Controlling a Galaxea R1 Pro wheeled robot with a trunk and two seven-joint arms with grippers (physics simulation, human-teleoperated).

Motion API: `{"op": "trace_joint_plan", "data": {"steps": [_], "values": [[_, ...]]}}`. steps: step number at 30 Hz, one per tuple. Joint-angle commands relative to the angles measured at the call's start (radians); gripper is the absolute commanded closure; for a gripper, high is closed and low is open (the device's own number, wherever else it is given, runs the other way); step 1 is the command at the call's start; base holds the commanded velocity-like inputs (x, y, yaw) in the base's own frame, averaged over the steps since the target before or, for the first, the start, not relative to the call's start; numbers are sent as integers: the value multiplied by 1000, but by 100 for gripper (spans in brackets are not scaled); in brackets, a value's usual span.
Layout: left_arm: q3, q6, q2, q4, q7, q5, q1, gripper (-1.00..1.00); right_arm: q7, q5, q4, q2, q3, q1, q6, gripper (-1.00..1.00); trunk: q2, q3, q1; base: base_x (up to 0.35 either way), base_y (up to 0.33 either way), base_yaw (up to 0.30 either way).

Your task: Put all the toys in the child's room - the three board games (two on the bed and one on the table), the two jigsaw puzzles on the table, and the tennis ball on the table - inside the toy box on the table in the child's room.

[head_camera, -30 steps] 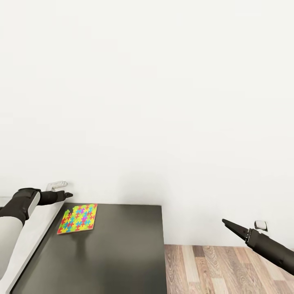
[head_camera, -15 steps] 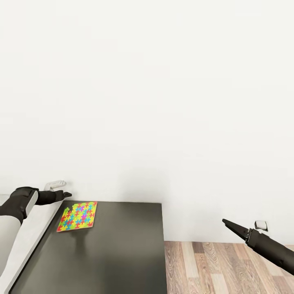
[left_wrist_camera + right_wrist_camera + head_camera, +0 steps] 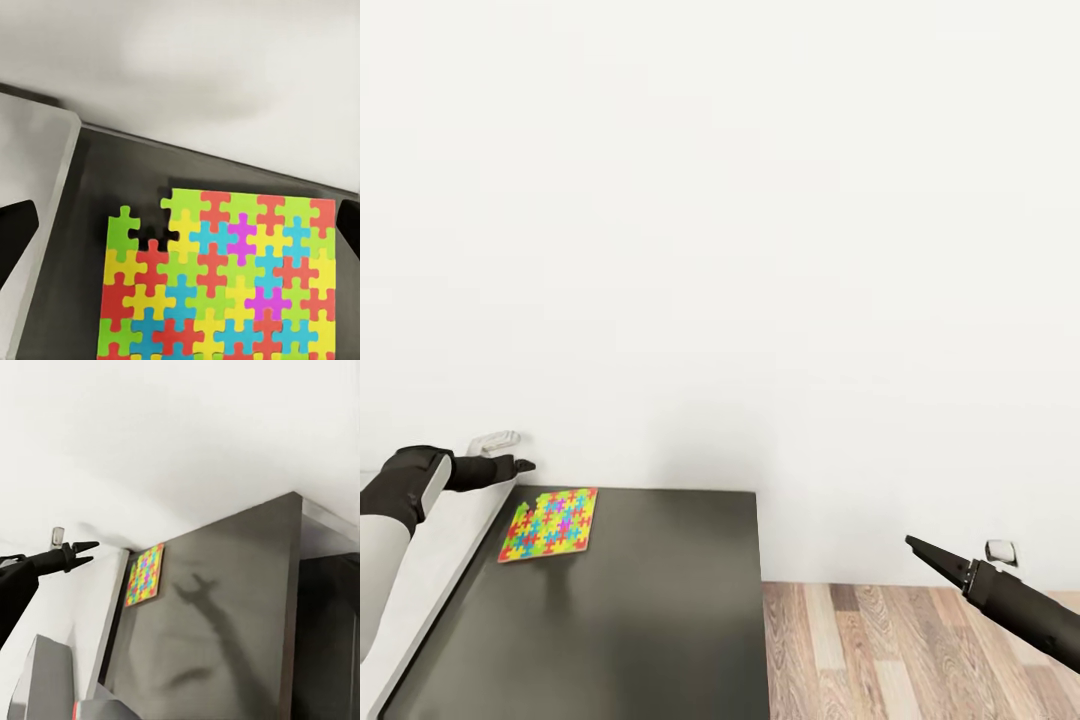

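White wall fills the background above a dark cabinet top (image 3: 640,600). At far left, the left gripper (image 3: 520,465) hangs over the pale table edge (image 3: 435,570); it is open. The jigsaw puzzle (image 3: 550,524) lies flat, ungrasped, near the cabinet's back left corner; the left wrist view reveals missing pieces at one corner. Far right, over wood floor (image 3: 880,650), the right gripper (image 3: 935,558) is open, holding nothing.
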Motion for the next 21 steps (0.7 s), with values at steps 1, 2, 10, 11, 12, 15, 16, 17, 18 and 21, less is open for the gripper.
{"op": "trace_joint_plan", "data": {"steps": [1, 2, 10, 11, 12, 15, 16, 17, 18, 21], "values": [[6, 6, -1, -1, -7, -6, -1, -100, 4, 1, 0, 0, -1, -1, 4, -100, -2, -4, 1, 0, 0, 0], [6, 6, -1, -1, -7, -6, -2, -100, 4, 1, 0, -1, -2, -1, 4, -100, -2, -5, 1, 0, 0, 0], [8, 7, -1, 0, -7, -4, -12, -100, 6, 1, 0, -1, -3, -1, 4, -100, -2, -18, 1, 0, 0, 0], [8, 7, -1, 0, -8, -4, -13, -100, 6, 1, 0, -1, -3, -1, 4, -100, -2, -20, 1, 0, 0, 0], [8, 7, -1, 0, -9, -4, -14, -100, 6, 1, 0, -1, -3, -1, 4, -100, -2, -22, 1, 0, 0, 0], [9, 7, -4, 0, -9, -4, -15, -100, 6, 1, 0, -1, -3, -1, 4, -100, -2, -26, 1, 0, 0, 0], [9, 6, -5, 0, -10, -4, -15, -100, 6, 1, 0, -1, -3, -1, 4, -100, -2, -28, 1, 0, 0, 0], [9, 6, -6, 0, -10, -4, -16, -100, 6, 1, 0, -1, -3, -1, 4, -100, -2, -30, 1, 0, 0, 0], [9, 6, -6, 0, -10, -3, -16, -100, 6, 1, 0, -1, -3, -1, 4, -100, -2, -31, 1, 0, 0, 0], [9, 6, -6, 0, -18, -3, -17, -100, 7, 1, 0, -1, -4, -1, 4, -100, -2, -36, 1, 0, 0, 0]]}}
